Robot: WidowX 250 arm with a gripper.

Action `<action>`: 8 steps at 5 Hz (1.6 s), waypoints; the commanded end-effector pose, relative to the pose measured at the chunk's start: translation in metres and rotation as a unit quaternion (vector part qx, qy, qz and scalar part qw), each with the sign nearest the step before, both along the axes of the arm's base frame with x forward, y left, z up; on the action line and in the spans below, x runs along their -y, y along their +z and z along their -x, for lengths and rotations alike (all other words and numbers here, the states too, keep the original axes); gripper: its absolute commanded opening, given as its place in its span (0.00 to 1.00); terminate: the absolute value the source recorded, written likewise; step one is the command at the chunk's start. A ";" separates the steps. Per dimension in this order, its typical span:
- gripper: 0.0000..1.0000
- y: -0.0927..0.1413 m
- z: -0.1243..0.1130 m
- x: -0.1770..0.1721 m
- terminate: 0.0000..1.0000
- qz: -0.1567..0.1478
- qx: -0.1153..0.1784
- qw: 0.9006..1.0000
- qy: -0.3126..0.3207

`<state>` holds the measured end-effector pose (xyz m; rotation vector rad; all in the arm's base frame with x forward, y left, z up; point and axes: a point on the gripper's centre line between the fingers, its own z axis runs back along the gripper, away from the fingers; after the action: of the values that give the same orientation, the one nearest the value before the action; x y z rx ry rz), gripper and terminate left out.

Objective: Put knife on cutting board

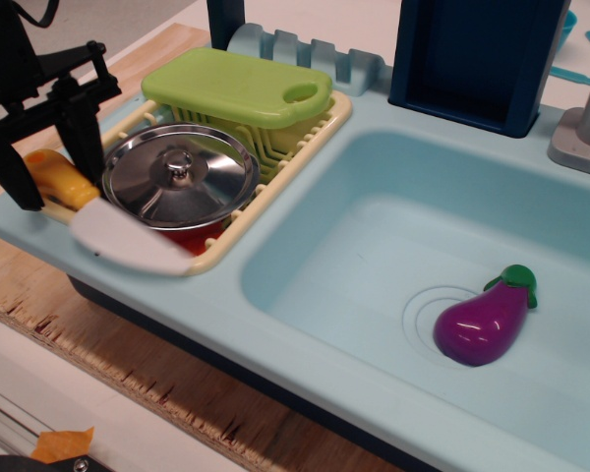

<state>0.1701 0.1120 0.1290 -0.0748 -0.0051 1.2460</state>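
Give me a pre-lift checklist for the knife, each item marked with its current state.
1. Gripper straddles the yellow handle of the knife: ok, one finger on each side.
2. Jaws closed firmly on the handle: cannot tell; contact is hidden.
3. Blade free of the pot lid: cannot tell; the blade is blurred and lies right beside the lid's edge.
4. Cutting board top bare for placing: ok, nothing lies on it.
5. Board stable: cannot tell; it rests on the dish rack, not on a flat surface.
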 end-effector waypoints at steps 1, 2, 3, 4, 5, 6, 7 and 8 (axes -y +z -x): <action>0.00 -0.001 0.001 -0.003 0.00 -0.001 0.001 1.000 0.007; 0.00 0.005 0.001 -0.003 0.00 -0.008 0.010 1.000 0.005; 0.00 0.038 -0.010 -0.006 0.00 -0.039 0.030 0.999 0.007; 0.00 0.055 -0.022 -0.005 0.00 -0.051 0.057 0.997 0.005; 0.00 0.062 -0.036 -0.003 0.00 -0.056 0.087 0.995 -0.001; 0.00 0.057 -0.057 0.003 0.00 -0.040 0.134 0.990 0.019; 0.00 0.051 -0.081 0.005 0.00 -0.018 0.158 0.987 0.022; 0.00 0.051 -0.104 0.004 0.00 -0.003 0.184 0.983 0.017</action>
<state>0.2813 0.1048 0.1703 -0.3126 -0.2909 1.2512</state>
